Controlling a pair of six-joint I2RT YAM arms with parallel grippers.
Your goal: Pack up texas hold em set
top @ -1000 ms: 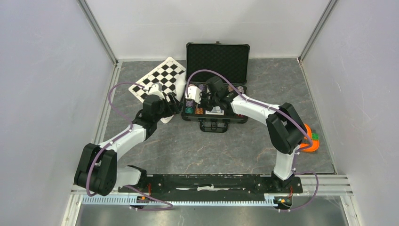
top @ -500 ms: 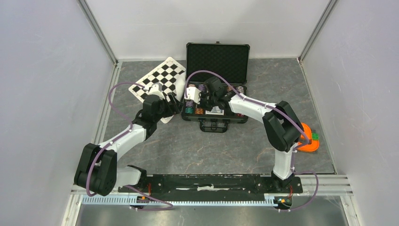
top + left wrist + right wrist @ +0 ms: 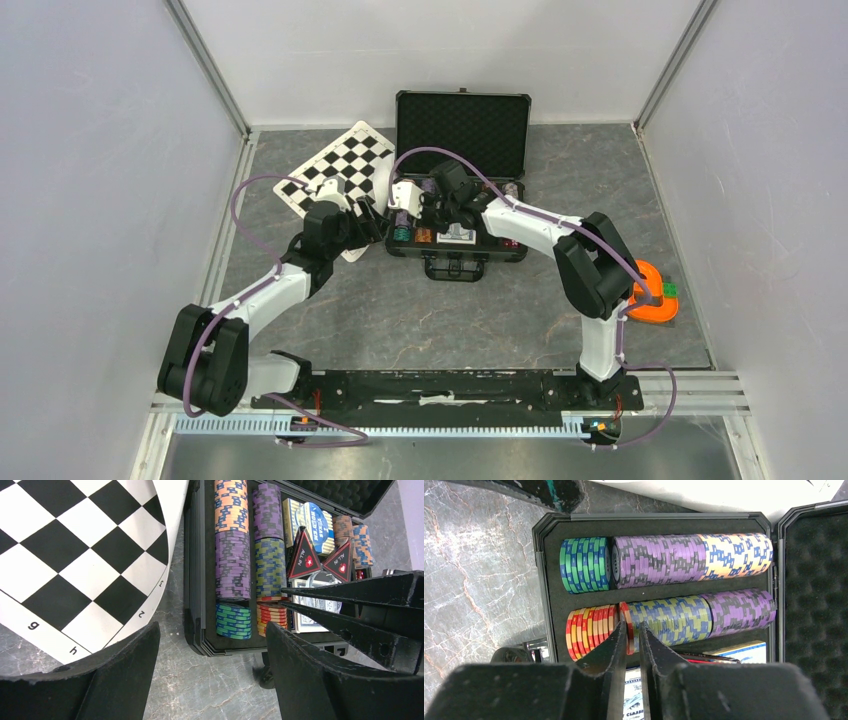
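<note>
Showing the table point(image 3: 400, 310) from above, the top view has the open case point(image 3: 510, 252) lying at 12 o'clock, its foam-lined lid point(image 3: 462, 125) standing upright on the far side. The board point(image 3: 340, 168) is lying at 11 o'clock, just beside the case's left wall. An orange object point(image 3: 652, 305) is sitting at 4 o'clock, well apart from the case.

The left gripper point(image 3: 212, 630) is hovering over the table at the case's near-left corner. Its fingers point(image 3: 125, 665) are spread wide and are holding nothing.

The right gripper point(image 3: 633, 630) is reaching down into the case from the 6 o'clock edge of its own view. Its fingers point(image 3: 616, 645) are standing only a narrow gap apart, flanking a single red chip point(image 3: 627, 622). Whether they are pressing on the chip cannot be told. The chip is standing on edge in the nearer row, between the red stack point(image 3: 591, 630) at 9 o'clock and the yellow-blue stack point(image 3: 674, 620) at 3 o'clock. A purple stack point(image 3: 739, 611) is closing that row.

In the farther row a green stack point(image 3: 584, 564), a second purple stack point(image 3: 656, 560) and an orange-blue stack point(image 3: 734, 555) are lying from 9 to 3 o'clock.

Two triangular "ALL IN" buttons point(image 3: 303, 557) are lying beside the chip rows in the left wrist view.
</note>
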